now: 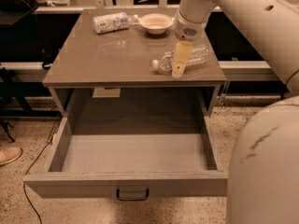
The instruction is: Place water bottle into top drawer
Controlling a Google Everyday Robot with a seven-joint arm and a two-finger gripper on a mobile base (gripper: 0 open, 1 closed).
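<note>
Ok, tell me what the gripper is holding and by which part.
Nothing: the gripper is over the middle of the water bottle, which lies on the cabinet top.
</note>
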